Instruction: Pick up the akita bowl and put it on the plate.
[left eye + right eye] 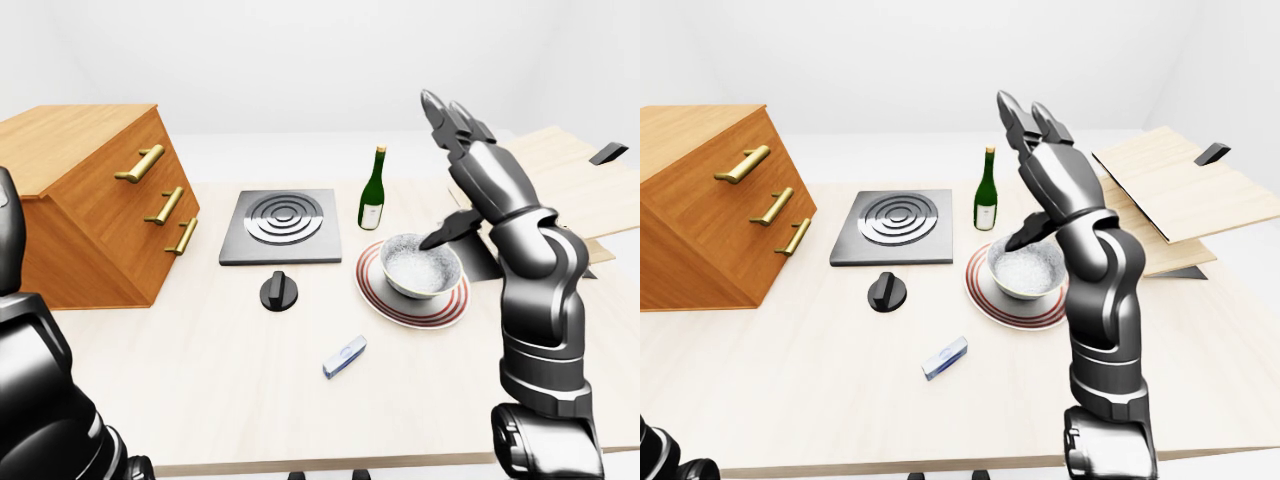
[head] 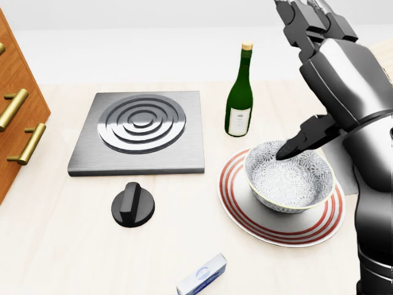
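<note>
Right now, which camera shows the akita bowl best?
The head view: the akita bowl shows large on the plate, pattern clear, though the right hand's thumb overlaps its rim. Both eye views show it far smaller.

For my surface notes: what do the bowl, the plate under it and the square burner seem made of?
The bowl is probably glazed ceramic: glossy, fine grey pattern. The plate is likely the same: smooth white, red rings. The burner looks like brushed metal: grey, streaked sheen.

A green wine bottle (image 2: 239, 92) stands beside the square hob (image 2: 140, 131); a black knob (image 2: 132, 205) lies below it.
</note>
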Motion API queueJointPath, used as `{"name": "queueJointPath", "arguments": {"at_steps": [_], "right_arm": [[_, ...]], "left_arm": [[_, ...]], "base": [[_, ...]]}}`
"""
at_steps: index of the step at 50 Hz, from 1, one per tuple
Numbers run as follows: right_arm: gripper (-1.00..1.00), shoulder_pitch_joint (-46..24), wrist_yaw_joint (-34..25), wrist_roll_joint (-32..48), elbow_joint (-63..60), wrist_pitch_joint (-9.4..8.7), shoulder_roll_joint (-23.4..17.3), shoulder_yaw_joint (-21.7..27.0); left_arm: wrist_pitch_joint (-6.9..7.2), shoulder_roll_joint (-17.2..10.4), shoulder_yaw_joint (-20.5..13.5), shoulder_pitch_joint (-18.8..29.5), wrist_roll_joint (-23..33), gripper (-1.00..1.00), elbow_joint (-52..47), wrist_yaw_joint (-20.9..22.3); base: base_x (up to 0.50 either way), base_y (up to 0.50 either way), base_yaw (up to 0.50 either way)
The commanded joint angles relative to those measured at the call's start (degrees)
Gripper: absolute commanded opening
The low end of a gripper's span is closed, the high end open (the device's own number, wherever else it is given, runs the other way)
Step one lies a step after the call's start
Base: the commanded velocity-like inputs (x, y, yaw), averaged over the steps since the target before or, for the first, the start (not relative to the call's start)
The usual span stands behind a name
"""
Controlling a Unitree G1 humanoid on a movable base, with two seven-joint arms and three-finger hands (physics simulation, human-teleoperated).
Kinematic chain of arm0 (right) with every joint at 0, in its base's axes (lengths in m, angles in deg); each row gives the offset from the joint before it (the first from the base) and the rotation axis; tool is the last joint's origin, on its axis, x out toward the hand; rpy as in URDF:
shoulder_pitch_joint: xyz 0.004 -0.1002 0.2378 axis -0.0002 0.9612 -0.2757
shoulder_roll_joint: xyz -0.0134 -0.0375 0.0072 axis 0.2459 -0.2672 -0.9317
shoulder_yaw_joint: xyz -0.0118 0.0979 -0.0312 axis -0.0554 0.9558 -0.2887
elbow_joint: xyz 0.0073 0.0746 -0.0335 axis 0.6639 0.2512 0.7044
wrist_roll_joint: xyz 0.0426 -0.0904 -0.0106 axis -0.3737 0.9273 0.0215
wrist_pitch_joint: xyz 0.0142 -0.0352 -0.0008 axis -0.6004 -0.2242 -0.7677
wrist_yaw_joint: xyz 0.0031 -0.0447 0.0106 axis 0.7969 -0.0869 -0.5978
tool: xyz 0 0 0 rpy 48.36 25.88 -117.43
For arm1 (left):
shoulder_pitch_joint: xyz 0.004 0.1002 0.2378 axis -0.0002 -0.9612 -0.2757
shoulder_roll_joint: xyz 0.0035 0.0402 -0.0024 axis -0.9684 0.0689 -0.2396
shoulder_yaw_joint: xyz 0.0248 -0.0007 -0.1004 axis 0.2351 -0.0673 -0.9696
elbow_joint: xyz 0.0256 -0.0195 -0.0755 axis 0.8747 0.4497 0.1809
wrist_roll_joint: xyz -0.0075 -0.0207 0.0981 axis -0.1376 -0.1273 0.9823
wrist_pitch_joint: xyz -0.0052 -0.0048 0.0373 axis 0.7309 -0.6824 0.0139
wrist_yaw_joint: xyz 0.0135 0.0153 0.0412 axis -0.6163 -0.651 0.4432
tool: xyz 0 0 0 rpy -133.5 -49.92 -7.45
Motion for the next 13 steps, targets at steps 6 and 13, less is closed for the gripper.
{"name": "queueJointPath", "arguments": {"at_steps": [6, 13], "right_arm": [[1.0, -12.87, -8.61, -3.69, -6.47, 0.0, -4.82, 0.93], [1.0, -12.84, -7.93, -4.73, -7.09, 0.0, -5.56, 1.21]], "left_arm": [[0.0, -0.35, 0.32, -0.57, -1.97, 1.0, 0.31, 0.0], [0.0, -0.7, 0.51, -0.9, -1.69, 1.0, 0.52, 0.0]], "base": [[0.0, 0.0, 0.0], [0.0, 0.0, 0.0]]}}
